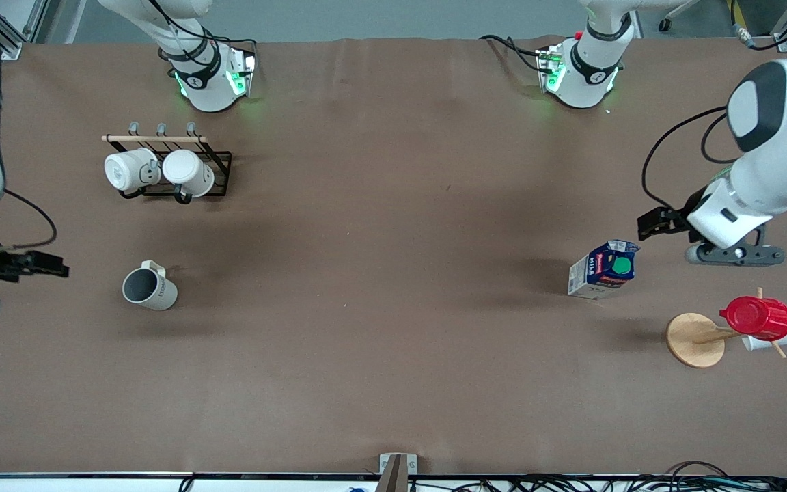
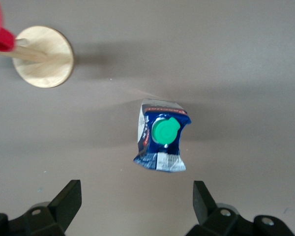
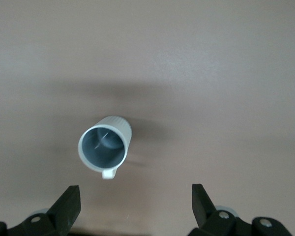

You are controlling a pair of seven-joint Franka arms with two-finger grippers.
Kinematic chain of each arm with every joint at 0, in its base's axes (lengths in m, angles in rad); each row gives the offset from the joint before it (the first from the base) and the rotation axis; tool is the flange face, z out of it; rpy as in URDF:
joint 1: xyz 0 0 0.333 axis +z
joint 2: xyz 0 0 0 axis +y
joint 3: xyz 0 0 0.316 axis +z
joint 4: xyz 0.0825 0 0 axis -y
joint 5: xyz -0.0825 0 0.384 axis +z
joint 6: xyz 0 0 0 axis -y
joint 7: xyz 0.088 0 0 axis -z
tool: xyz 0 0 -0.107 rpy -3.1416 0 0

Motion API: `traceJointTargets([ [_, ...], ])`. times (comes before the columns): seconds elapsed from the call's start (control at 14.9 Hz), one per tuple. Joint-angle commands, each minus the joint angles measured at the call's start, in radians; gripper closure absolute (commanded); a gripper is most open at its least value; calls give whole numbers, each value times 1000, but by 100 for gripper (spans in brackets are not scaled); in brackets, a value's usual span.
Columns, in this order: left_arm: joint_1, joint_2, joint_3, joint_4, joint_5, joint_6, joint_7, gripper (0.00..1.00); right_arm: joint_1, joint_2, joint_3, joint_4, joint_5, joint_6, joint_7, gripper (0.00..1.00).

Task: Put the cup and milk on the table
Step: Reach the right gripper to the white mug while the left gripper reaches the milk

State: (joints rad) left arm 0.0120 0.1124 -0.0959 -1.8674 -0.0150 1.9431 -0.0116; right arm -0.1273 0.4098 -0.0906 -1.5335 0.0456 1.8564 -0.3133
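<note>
Standing upright on the table (image 1: 393, 355), the cup (image 1: 149, 287) sits toward my right arm's end and the milk (image 1: 604, 270) toward my left. My right gripper (image 3: 132, 209) and left gripper (image 2: 135, 209) hang open above them, holding nothing, and have yet to grasp them.

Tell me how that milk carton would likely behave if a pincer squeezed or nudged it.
The milk carton looks crumpled along its top edge, so its walls would probably give under a firm squeeze. It stands upright on the table on a small base, so a high nudge might tip it. The open left pincer is apart from it.
</note>
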Motion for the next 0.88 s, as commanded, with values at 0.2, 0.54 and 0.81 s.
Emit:
traceJointTargets([
  [0.2,-24,81,-7,-52,-11,146,18,0,5,12,11,-267,22,329,-102,0],
  [0.54,-23,133,-13,-52,-11,188,41,3,28,14,17,-387,22,460,-116,0],
  [0.81,-20,135,-13,-84,-11,189,50,16,35,49,17,-401,23,532,-115,3],
])
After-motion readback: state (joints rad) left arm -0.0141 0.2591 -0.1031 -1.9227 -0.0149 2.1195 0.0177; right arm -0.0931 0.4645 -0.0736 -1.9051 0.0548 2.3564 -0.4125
